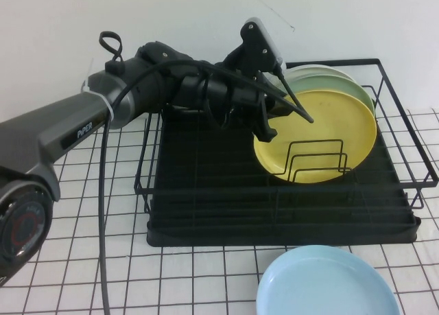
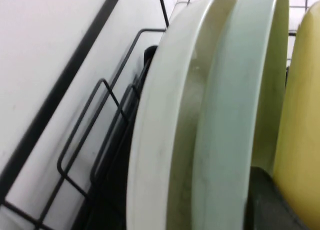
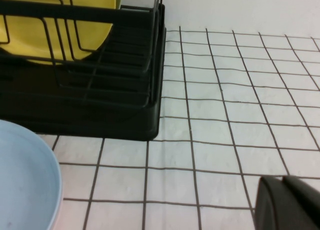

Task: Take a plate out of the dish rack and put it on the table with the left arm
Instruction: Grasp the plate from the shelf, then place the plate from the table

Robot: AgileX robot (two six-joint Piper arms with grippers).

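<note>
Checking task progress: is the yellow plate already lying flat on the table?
No, in the high view the yellow plate stands upright in the dish rack, with the left gripper at its upper edge.

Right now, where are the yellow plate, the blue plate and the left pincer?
Yellow plate (image 1: 329, 126): high view, on its bare face, standing in the rack.
Blue plate (image 1: 328, 287): high view, on its middle, lying on the table.
Left pincer (image 1: 285, 112): high view, between its fingertips at the yellow plate's edge.
</note>
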